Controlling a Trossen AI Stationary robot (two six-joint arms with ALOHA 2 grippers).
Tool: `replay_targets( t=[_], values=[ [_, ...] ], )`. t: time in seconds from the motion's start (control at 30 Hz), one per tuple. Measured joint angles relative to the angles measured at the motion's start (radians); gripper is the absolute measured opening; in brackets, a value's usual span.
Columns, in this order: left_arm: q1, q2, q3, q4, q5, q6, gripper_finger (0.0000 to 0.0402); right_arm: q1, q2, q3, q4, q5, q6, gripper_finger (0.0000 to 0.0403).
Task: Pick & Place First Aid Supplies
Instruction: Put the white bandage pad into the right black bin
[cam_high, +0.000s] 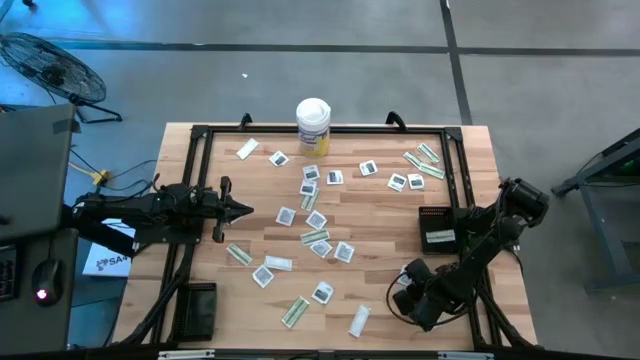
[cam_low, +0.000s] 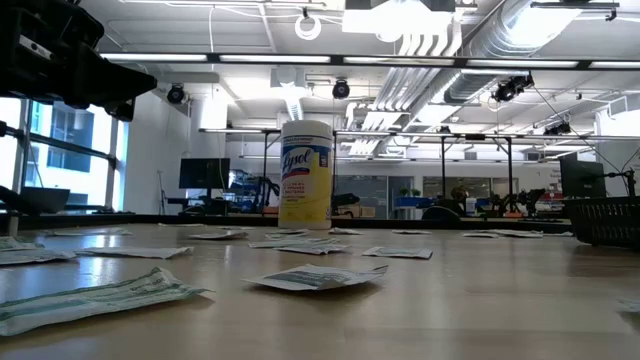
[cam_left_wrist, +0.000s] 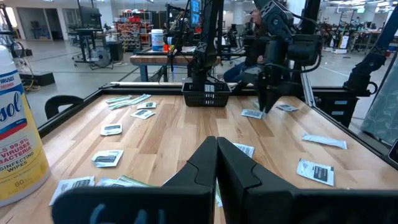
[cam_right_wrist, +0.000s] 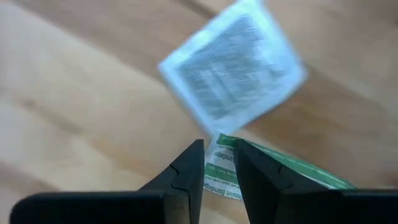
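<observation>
The first aid supplies (cam_high: 315, 220) are many square white sachets and narrow wrappers lying flat across the wooden table. My right gripper (cam_right_wrist: 217, 155) points down at the near right (cam_high: 412, 275). Its fingers stand a narrow gap apart over the end of a pale-green wrapper (cam_right_wrist: 280, 168). A square white sachet (cam_right_wrist: 233, 68) lies just beyond. My left gripper (cam_left_wrist: 216, 149) waits shut and level at the table's left (cam_high: 240, 210), holding nothing. My right gripper comes at the pale-green wrapper from above, pointing down. The wrapper's end (cam_right_wrist: 219, 163) shows in the gap between the fingers, and the rest runs off under one finger (cam_right_wrist: 261, 180). Whether the fingers touch the wrapper I cannot tell. It lies flat on the table.
A tall white canister (cam_high: 313, 125) with a yellow label stands at the far edge. A black basket (cam_high: 437, 230) sits at the right beside my right arm, and a black box (cam_high: 200, 305) at the near left. A black frame (cam_high: 200, 135) rims the table.
</observation>
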Motion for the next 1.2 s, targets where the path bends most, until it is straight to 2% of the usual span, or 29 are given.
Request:
replay_targets(
  t=[0.2,0.3,0.53,0.63,0.8,1.07,1.2],
  values=[
    [0.000,0.000,0.000,0.000,0.000,0.000,0.0001,0.000,0.004,0.070,-0.019,0.036,-0.066,0.0083],
    [0.000,0.000,0.000,0.000,0.000,0.000,0.0001,0.001,0.004,0.110,-0.118,0.036,-0.075,0.0083],
    [0.000,0.000,0.000,0.000,0.000,0.000,0.0001,0.049,0.002,0.183,-0.355,-0.088,-0.002,0.0083],
    [0.000,0.000,0.000,0.000,0.000,0.000,0.0001,0.091,0.002,0.185,-0.362,-0.116,0.030,0.0083],
    [0.000,0.000,0.000,0.000,0.000,0.000,0.0001,0.156,0.002,0.185,-0.356,-0.082,0.070,0.0083],
    [0.000,0.000,0.000,0.000,0.000,0.000,0.0001,0.172,-0.005,0.184,-0.369,-0.079,0.073,0.0083],
    [0.000,0.000,0.000,0.000,0.000,0.000,0.0001,0.183,-0.066,0.138,-0.350,-0.057,0.082,0.0083]
  ],
)
